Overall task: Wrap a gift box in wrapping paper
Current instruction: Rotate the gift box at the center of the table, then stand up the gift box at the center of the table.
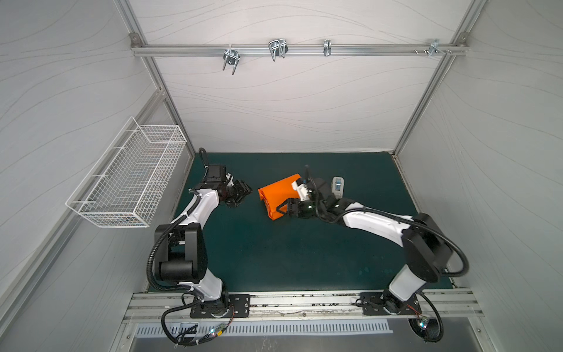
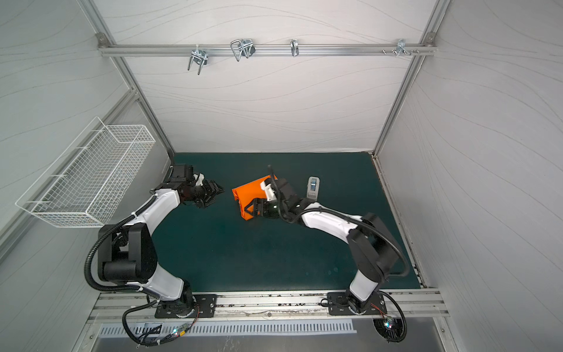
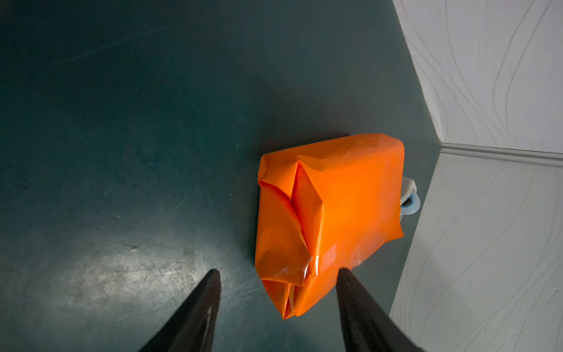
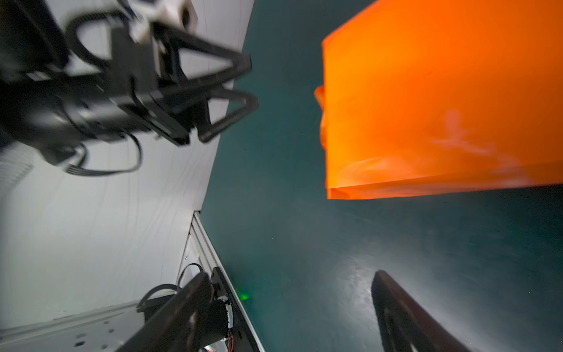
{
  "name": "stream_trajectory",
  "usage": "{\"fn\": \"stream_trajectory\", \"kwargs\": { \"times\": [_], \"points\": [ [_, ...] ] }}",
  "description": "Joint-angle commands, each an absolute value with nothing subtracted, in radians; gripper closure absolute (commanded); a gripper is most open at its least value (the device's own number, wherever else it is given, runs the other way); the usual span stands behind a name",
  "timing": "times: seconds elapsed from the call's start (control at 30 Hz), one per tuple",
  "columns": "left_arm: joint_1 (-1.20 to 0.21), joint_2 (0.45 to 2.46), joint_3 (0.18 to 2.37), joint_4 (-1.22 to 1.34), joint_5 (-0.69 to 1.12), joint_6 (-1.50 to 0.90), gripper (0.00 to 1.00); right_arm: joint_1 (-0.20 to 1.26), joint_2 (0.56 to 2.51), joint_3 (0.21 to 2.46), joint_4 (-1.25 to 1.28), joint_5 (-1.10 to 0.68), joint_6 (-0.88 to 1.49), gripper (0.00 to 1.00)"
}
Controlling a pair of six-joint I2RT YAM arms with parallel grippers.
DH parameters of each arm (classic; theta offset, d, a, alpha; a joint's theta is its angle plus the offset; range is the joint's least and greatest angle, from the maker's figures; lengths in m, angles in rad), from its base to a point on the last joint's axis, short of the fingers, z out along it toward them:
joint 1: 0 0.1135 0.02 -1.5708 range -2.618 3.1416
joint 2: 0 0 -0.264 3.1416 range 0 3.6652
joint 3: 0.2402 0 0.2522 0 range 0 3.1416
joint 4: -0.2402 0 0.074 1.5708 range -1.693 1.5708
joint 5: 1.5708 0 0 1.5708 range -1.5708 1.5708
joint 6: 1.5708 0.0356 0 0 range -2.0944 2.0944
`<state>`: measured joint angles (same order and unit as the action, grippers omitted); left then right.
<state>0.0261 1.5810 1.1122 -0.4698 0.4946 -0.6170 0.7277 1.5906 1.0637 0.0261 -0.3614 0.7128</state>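
Green mat [image 1: 274,250]: wrapping paper [image 1: 277,195] sits mid-mat, folded shut around the gift box, which is fully hidden. Tape [image 3: 315,268] crosses one end's flaps; I can't tell about the other end. My left gripper [image 3: 278,270] and right gripper [image 4: 291,273] gape empty beside it. Nearly done, I judge.

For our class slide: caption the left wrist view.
Parcel in orange wrapping paper lies on the green mat before the open left hand.

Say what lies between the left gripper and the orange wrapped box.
Only bare dark green mat between left gripper and orange wrapping paper, in both top views.
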Motion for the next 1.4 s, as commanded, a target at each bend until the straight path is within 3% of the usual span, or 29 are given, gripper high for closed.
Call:
{"fn": "stream_trajectory", "kwargs": {
  "times": [0.0,0.23,0.43,0.73,1.17,1.37],
  "points": [
    [-0.047,1.609,1.113,-0.420,0.510,-0.631,0.37,0.528,1.560,1.037,-0.061,-0.442,0.616,0.12],
    [-0.116,1.652,1.090,-0.328,0.519,-0.707,0.38,0.362,1.870,1.258,-0.051,-0.675,0.576,0.12],
    [-0.143,1.685,1.121,-0.363,0.485,-0.691,0.38,0.358,2.058,1.365,0.032,-0.756,0.634,0.16],
    [-0.144,1.731,1.115,-0.350,0.484,-0.686,0.39,0.395,2.152,1.426,0.107,-0.827,0.668,0.19],
    [-0.145,1.759,1.127,-0.335,0.495,-0.689,0.39,0.452,2.247,1.513,0.074,-0.868,0.657,0.38],
    [-0.143,1.755,1.107,-0.309,0.514,-0.699,0.39,0.468,2.225,1.505,0.108,-0.915,0.685,0.61]
  ]
}}
